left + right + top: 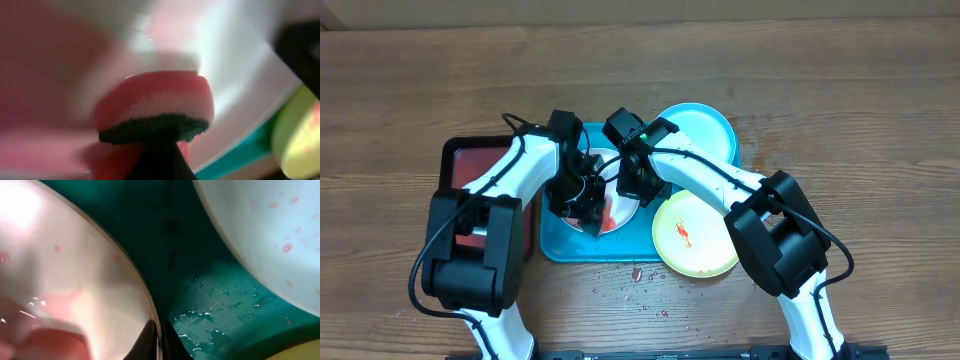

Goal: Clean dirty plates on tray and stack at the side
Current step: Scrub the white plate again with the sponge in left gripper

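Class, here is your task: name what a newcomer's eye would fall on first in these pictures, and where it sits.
Both arms meet over the white plate on the teal tray at the table's centre, where the left end effector holds a pink sponge to it. Next comes the red smear on the green-rimmed plate at the tray's lower right corner in the overhead view.

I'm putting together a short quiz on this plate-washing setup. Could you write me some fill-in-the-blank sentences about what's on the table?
1. The left gripper holds a pink ___ against the white plate.
2. The white plate lies on the ___ tray.
3. The near-right plate, marked with a red smear, has a light ___ rim.
4. The far-right plate is light ___.

Missing words: sponge; teal; green; blue.
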You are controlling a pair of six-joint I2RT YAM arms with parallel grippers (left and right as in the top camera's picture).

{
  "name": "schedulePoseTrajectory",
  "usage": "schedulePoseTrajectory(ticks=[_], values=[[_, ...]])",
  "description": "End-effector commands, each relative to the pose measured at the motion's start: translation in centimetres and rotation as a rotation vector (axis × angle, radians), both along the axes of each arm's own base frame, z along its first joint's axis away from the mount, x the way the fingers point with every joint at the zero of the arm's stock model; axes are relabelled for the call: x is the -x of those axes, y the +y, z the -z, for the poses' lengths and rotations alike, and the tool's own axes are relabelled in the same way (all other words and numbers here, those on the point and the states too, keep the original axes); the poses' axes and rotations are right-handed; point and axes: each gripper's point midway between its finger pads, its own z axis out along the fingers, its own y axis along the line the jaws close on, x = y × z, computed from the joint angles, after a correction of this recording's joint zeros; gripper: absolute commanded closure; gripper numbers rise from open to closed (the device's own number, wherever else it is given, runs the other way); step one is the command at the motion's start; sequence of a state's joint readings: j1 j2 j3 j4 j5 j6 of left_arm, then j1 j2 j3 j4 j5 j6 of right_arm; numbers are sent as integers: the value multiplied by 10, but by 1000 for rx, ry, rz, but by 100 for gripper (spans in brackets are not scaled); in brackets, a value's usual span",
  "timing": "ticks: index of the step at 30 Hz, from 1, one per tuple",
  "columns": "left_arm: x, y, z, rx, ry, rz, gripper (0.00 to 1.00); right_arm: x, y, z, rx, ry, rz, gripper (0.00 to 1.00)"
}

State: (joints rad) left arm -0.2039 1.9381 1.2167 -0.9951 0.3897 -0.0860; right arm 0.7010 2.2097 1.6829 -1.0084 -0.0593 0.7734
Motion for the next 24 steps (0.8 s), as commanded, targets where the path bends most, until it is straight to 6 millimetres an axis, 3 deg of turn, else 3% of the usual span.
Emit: schedulePoseTrajectory(ticks=[1, 4, 6, 8, 11, 14, 17, 20, 24], values=[[19, -29, 0, 182, 47, 91, 96, 0, -16, 18, 77, 2, 18, 96], [7, -27, 5, 157, 7, 60, 96, 0, -16, 18, 78, 3, 15, 96], [-4, -15, 13, 52, -11, -15, 96, 1, -16, 18, 79, 5, 15, 96], [-17, 25, 28, -228, -37, -192, 96, 1, -16, 18, 80, 5, 12, 96], [-24, 70, 30, -506, -83, -356, 96, 1, -17, 18, 80, 5, 12, 96], [-26, 116, 19, -778, -165, -453, 96, 1, -17, 18, 80, 5, 12, 96], [-32, 145, 4, -955, -251, -498, 96, 1, -16, 18, 80, 5, 12, 96], [-39, 157, -4, -1027, -311, -500, 96, 1, -16, 18, 80, 5, 12, 96], [-41, 148, 1, -973, -300, -479, 96, 1, -16, 18, 80, 5, 12, 96]])
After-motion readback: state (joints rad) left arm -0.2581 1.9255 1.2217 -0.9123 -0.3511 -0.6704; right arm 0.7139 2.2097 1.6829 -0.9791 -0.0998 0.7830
